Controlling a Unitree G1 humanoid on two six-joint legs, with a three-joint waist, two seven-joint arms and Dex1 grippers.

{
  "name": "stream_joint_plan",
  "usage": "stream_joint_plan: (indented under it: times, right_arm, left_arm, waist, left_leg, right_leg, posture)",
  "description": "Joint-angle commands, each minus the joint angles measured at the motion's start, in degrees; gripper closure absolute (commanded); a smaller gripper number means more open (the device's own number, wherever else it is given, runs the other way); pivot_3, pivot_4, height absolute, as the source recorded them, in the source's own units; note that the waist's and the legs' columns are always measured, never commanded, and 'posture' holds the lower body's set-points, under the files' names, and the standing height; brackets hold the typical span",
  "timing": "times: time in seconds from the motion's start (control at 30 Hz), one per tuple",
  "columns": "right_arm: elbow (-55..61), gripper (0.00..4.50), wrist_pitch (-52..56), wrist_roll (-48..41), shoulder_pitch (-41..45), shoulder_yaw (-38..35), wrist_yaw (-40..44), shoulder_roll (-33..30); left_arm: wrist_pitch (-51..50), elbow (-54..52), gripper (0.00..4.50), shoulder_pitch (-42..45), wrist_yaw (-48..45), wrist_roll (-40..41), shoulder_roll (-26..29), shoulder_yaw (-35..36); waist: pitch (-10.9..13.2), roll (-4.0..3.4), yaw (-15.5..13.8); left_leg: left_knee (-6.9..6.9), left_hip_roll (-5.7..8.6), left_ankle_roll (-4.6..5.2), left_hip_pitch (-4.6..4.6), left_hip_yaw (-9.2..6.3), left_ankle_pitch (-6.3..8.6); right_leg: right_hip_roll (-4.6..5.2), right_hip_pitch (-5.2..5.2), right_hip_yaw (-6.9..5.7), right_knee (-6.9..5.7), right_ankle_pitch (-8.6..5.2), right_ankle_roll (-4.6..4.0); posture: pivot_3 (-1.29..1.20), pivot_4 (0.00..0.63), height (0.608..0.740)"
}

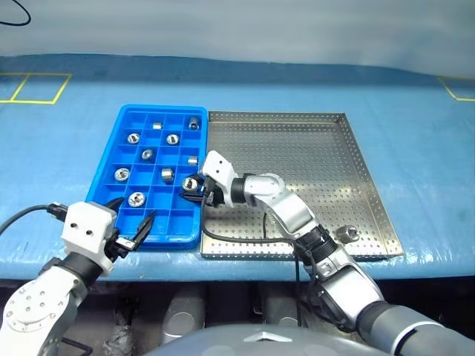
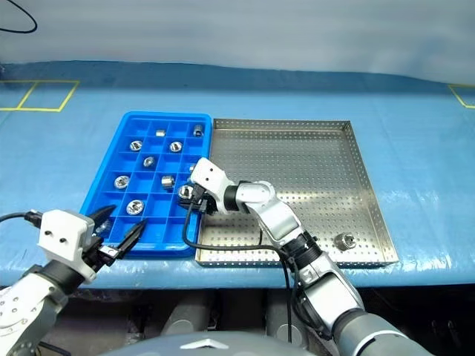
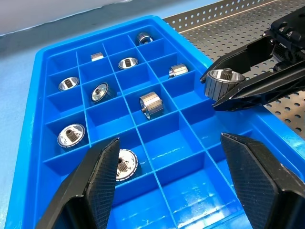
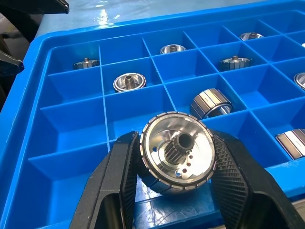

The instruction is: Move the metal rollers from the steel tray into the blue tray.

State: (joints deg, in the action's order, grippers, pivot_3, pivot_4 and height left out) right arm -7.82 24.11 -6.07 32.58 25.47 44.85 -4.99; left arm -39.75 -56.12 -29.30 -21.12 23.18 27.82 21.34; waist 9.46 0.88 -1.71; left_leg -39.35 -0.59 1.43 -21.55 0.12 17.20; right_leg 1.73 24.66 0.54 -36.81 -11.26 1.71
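The blue tray [image 1: 159, 108] lies on the left with the steel tray [image 1: 297, 148] touching its right side. Several metal rollers [image 1: 136, 199] sit in separate compartments of the blue tray. One roller [image 1: 346, 234] rests in the steel tray's front right corner. My right gripper [image 1: 194, 187] is shut on another roller [image 4: 177, 157], holding it just above the blue tray's right-hand column. My left gripper [image 2: 120, 225] hangs open and empty over the blue tray's front edge, its fingers [image 3: 100, 176] spread wide.
Both trays lie on a blue cloth-covered table [image 1: 415, 148] whose front edge runs just below them. Yellow tape marks [image 1: 33, 87] sit at the far left and far right. A black cable [image 1: 245, 239] trails from my right wrist over the steel tray's front.
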Motion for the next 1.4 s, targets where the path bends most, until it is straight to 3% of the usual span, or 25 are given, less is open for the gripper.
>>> stream_joint_plan:
  times: [0.03,0.3,0.33,0.4,0.7,0.83,1.0,1.2,1.4]
  right_arm:
    - [2.26,2.67,-1.94,-0.02,-0.16,-0.99,-1.37,0.99]
    - [3.1,2.67,-0.45,-1.33,0.15,-1.0,0.77,0.41]
    - [3.18,1.95,-0.88,-1.12,0.0,-1.17,0.3,0.62]
    - [3.15,1.41,-2.36,-0.25,-0.15,-1.48,-1.14,1.02]
    - [6.34,1.41,-3.24,0.28,0.02,-3.85,-4.33,0.1]
    - [12.63,1.41,0.02,1.94,-2.39,-8.62,-6.98,-7.02]
    - [20.49,1.41,5.47,3.39,-10.71,-15.19,-4.62,-23.44]
    - [25.71,1.41,10.7,1.73,-20.13,-25.15,-3.03,-36.22]
    - [30.3,1.41,14.59,-1.3,-29.3,-32.39,-0.35,-42.62]
  left_arm:
    - [0.03,-0.16,0.82,0.25,-0.27,0.12,0.57,0.21]
    - [0.06,-0.03,0.82,0.38,-0.38,0.01,0.5,0.15]
    - [0.08,0.03,0.82,0.43,-0.37,0.0,0.48,0.13]
    - [0.12,0.13,0.82,0.53,-0.33,-0.05,0.43,0.04]
    - [0.25,0.84,0.82,1.88,-0.37,-0.13,0.44,-1.65]
    - [0.4,2.25,0.82,5.25,-0.4,-0.06,0.31,-5.76]
    - [1.1,7.34,0.82,13.82,-0.9,-1.07,0.04,-13.89]
    - [2.13,13.79,0.82,23.69,-3.38,-1.13,-0.06,-20.74]
    - [3.34,18.18,0.82,28.44,-5.87,-1.24,0.33,-23.95]
  waist:
    - [0.0,0.0,0.08]
    - [0.0,0.0,0.08]
    - [0.0,0.0,0.09]
    - [0.0,0.0,0.12]
    - [0.0,0.0,0.07]
    - [-0.01,0.01,-0.28]
    - [-0.02,0.0,-0.56]
    - [0.0,-0.05,3.1]
    - [0.0,-0.04,5.57]
  left_leg:
    - [0.01,0.0,0.0,0.0,0.0,0.0]
    - [0.05,0.0,-0.01,0.01,-0.01,0.0]
    - [0.05,0.0,-0.01,0.01,0.0,0.0]
    - [0.06,0.0,-0.01,0.01,-0.01,-0.01]
    - [0.08,0.0,-0.02,0.01,-0.01,-0.01]
    - [0.07,0.04,-0.02,0.01,-0.02,-0.02]
    - [0.05,0.21,0.1,-0.02,-0.01,0.04]
    - [0.07,0.11,0.21,-0.02,0.19,0.1]
    - [0.05,0.1,0.23,0.02,0.25,0.12]
  right_leg:
    - [0.0,0.0,0.0,0.0,0.0,0.0]
    - [0.0,0.01,0.0,0.01,-0.01,-0.02]
    - [0.0,0.01,0.0,0.01,-0.01,-0.02]
    - [0.0,0.01,0.0,0.01,-0.02,-0.02]
    - [0.0,0.02,0.0,0.01,-0.02,-0.03]
    - [0.04,-0.01,-0.01,0.03,-0.02,-0.03]
    - [0.21,-0.08,-0.04,0.12,-0.02,0.0]
    - [0.15,0.0,0.05,0.12,-0.03,0.06]
    - [-0.06,-0.01,0.24,0.11,0.16,0.42]
  posture:
    - [0.13,0.15,0.74]
    - [0.13,0.15,0.74]
    - [0.13,0.15,0.74]
    - [0.13,0.15,0.74]
    - [0.12,0.15,0.74]
    - [0.09,0.15,0.74]
    - [-0.01,0.15,0.74]
    - [-0.14,0.15,0.74]
    - [-0.2,0.15,0.74]
